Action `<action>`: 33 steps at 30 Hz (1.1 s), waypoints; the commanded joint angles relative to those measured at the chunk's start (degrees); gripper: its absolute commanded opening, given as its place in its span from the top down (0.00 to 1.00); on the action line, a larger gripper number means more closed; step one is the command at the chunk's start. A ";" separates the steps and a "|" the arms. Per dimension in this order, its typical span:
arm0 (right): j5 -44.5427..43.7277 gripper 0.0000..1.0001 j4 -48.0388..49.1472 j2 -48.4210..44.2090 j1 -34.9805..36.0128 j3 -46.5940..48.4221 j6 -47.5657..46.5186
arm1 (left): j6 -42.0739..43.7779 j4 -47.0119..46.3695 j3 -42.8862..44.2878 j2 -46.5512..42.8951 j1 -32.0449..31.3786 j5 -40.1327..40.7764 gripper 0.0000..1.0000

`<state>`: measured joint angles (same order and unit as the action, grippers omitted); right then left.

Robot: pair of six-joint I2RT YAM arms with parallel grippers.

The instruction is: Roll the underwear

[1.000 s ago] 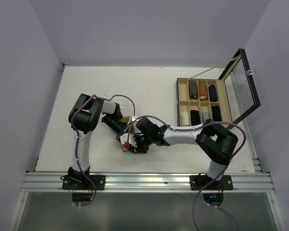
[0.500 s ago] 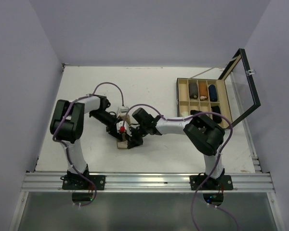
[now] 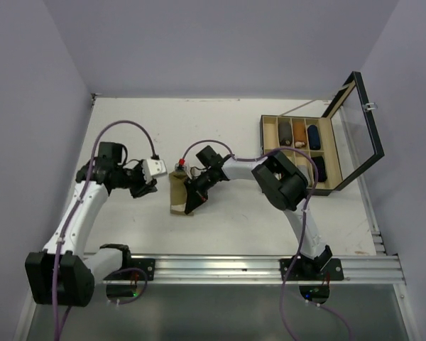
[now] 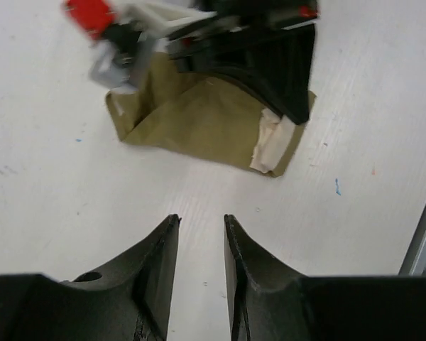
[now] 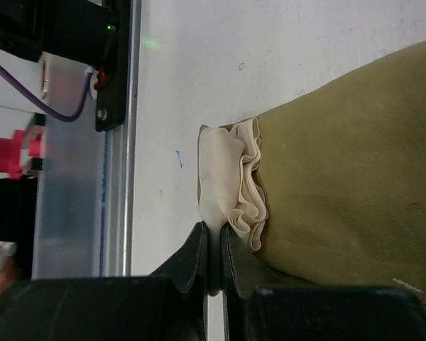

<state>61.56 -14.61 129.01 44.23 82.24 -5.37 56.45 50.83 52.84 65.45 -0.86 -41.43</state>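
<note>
**Top view:** the underwear (image 3: 176,199) lies folded on the table (image 3: 227,135) at centre frame. The right gripper (image 3: 192,204) rests on it, and the left gripper (image 3: 145,187) sits to its left, apart.

**Left wrist:** the left gripper (image 4: 201,238) is slightly parted and empty, with the underwear (image 4: 199,121) above it.

**Right wrist:** the right gripper (image 5: 214,245) is pressed together, pinching the cream waistband (image 5: 224,185).

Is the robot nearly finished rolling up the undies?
Not yet. Done: rolled bundles already sit in the box. In hand: the right gripper pinches the cream waistband of the olive underwear, which lies folded flat; the left gripper is open, off the cloth, empty. Left: the rolling itself.
</note>
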 commanded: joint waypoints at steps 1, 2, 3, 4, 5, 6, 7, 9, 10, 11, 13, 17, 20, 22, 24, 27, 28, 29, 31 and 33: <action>-0.83 1.00 -8.13 6.33 -0.81 3.71 3.34 | 3.32 -11.95 -11.31 -5.66 -8.08 10.99 0.64; -0.22 1.00 -8.76 7.30 -1.07 4.68 3.34 | 2.80 -13.72 -13.09 -6.47 -12.63 12.32 0.64; 0.40 1.00 -8.85 8.70 -1.42 5.38 3.61 | 2.79 -15.13 -14.59 -7.08 -14.59 13.30 0.64; 0.32 1.00 -8.94 8.97 -1.86 5.48 3.61 | 3.05 -17.58 -16.69 -7.35 -16.43 14.61 0.64; 0.23 1.00 -8.42 9.15 -2.04 5.30 3.78 | 3.23 -18.82 -17.67 -7.44 -19.50 15.23 0.64; 0.31 1.00 -8.24 9.33 -2.13 5.13 3.78 | 4.19 -19.97 -18.38 -7.18 -20.75 15.59 0.64; 0.23 1.00 -8.68 9.76 -2.21 5.21 3.70 | 4.72 -21.63 -19.69 -6.74 -21.71 15.59 0.64; 0.40 1.00 -9.12 10.47 -2.30 6.09 3.61 | 5.86 -23.48 -20.67 -5.08 -24.26 15.59 0.64; 0.40 1.00 -9.73 11.60 -2.30 6.62 3.52 | 6.04 -25.15 -21.63 -4.37 -25.23 15.94 0.64; 0.32 1.00 -11.13 12.14 -2.30 7.32 3.26 | 6.22 -25.86 -21.81 -2.71 -27.33 16.29 0.64; 0.49 1.00 -12.36 13.63 -2.39 9.25 3.08 | 6.13 -27.35 -21.90 -1.12 -29.27 17.08 0.64; -0.04 1.00 -13.78 14.34 -2.48 9.96 2.82 | 5.43 -30.61 -22.25 0.55 -32.00 17.61 0.62; 0.23 1.00 -14.57 14.86 -2.57 9.87 2.47 | 4.73 -32.98 -22.60 2.66 -33.67 19.28 0.61; 0.14 1.00 -15.36 15.13 -2.74 9.96 1.85 | 3.67 -35.00 -23.04 4.85 -34.12 21.12 0.60; 0.31 1.00 -15.88 15.57 -2.83 9.96 1.85 | 2.97 -36.32 -23.74 6.44 -34.47 22.18 0.59; 0.75 1.00 -16.06 15.92 -3.09 10.40 2.37 | 3.32 -37.29 -24.79 8.02 -35.43 23.06 0.61; 0.84 1.00 -16.15 16.01 -3.27 10.49 2.38 | 3.15 -37.73 -25.15 8.29 -35.87 23.41 0.65; 0.93 1.00 -16.15 15.92 -3.27 10.66 2.73 | 3.14 -37.38 -25.24 8.81 -36.14 23.50 0.68; 1.11 1.00 -16.76 15.40 -3.36 11.01 3.25 | 2.44 -35.90 -25.07 10.39 -36.84 24.46 0.85; 0.76 0.97 -17.64 13.21 -3.71 11.72 3.52 | 1.56 -33.61 -23.76 11.89 -36.84 24.56 1.00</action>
<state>71.07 -30.00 139.55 41.43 94.63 0.10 59.48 15.75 29.50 73.47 -36.91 -18.41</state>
